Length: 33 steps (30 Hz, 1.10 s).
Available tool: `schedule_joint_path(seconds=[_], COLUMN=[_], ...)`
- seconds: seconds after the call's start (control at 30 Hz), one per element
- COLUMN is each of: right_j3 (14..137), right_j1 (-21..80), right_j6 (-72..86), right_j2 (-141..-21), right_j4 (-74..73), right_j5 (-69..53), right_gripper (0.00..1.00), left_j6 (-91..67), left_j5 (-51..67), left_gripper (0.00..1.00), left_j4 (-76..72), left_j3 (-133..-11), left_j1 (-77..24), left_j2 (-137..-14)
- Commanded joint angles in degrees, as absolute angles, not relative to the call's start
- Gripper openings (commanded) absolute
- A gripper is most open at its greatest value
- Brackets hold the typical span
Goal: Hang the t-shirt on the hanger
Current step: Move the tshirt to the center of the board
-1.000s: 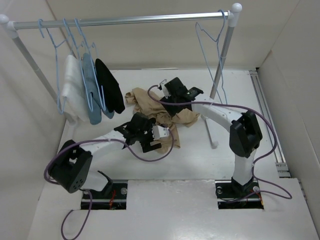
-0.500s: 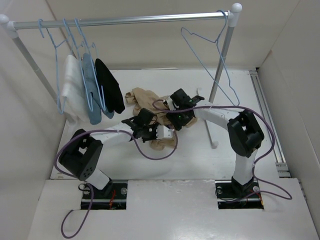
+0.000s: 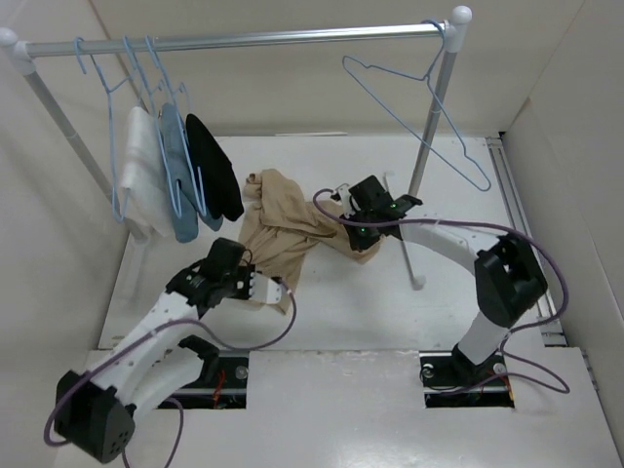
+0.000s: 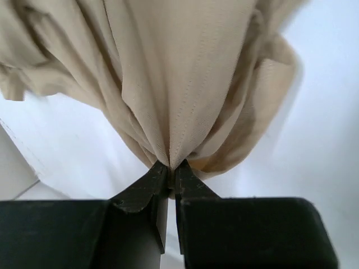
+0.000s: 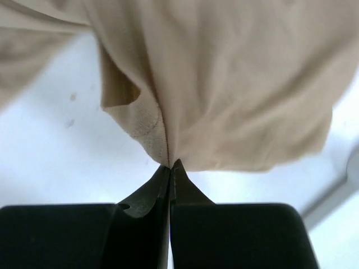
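Left gripper and right gripper each pinch the t-shirt; the hanger on the rail remains bare.

From your right wrist camera, the right gripper has its two black fingers pressed together, and their tips pinch a fold of the tan t-shirt. You can see the cloth fan up and outward from that pinch and fill most of the upper frame. A stitched seam runs down into the tips, and a small flap is folded over just left of it. Below the cloth lies the white table, marked with a couple of faint specks. A blurred grey strip crosses the lower right corner; you cannot tell what it is.
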State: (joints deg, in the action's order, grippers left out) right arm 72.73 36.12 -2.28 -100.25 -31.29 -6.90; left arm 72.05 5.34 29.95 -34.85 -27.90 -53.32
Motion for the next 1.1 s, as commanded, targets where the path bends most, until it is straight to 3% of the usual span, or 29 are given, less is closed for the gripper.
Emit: schedule_joint_path(seconds=[0.0,0.2,0.27,0.3,0.33,0.37,0.4,0.57,0.67,0.73,0.87,1.07], right_j3=[69.0,60.75,58.98,57.23,56.35,55.64,54.76,51.94,52.55,52.56,52.56,52.56], right_j1=[37.96,40.16,40.96,41.57,41.57,42.18,42.19,42.19,42.19,42.71,42.71,42.71], right_j6=[1.92,9.13,12.03,12.82,14.05,14.06,14.85,15.64,14.95,14.41,13.89,12.84], right_j2=[-93.35,-83.61,-81.49,-80.52,-78.68,-77.62,-76.65,-72.43,-72.42,-72.42,-71.28,-70.75], right_j4=[-33.81,-41.47,-43.94,-44.64,-45.95,-46.49,-46.49,-47.2,-47.2,-46.5,-45.88,-44.13], right_j5=[-3.96,-0.79,-0.79,-0.79,-1.57,-1.58,-1.58,-0.53,0.0,0.0,0.0,-1.14], right_gripper=[0.0,0.0,0.0,0.0,0.0,0.0,0.0,0.0,0.0,0.0,0.0,0.0], left_j6=[85.32,90.7,87.82,85.54,82.47,76.0,72.89,58.64,51.62,46.52,48.16,44.04], left_j5=[-0.35,-0.87,-0.88,-0.88,-0.36,1.21,2.45,16.76,24.86,23.65,22.24,16.52], left_gripper=[0.0,0.02,0.16,0.51,0.65,0.93,0.99,0.99,0.89,0.77,0.83,0.79], left_j4=[48.31,63.8,63.2,60.06,57.85,55.74,53.55,41.15,30.65,23.94,19.17,8.01], left_j3=[-31.29,-34.89,-34.89,-35.59,-36.12,-38.04,-39.27,-45.79,-45.54,-45.0,-44.3,-46.67], left_j1=[-27.69,-27.69,-27.69,-27.69,-27.69,-27.69,-27.69,-27.69,-28.38,-29.69,-31.19,-32.08], left_j2=[-43.2,-38.32,-39.9,-40.6,-41.13,-42.26,-42.8,-44.99,-47.01,-50.42,-60.18,-71.79])
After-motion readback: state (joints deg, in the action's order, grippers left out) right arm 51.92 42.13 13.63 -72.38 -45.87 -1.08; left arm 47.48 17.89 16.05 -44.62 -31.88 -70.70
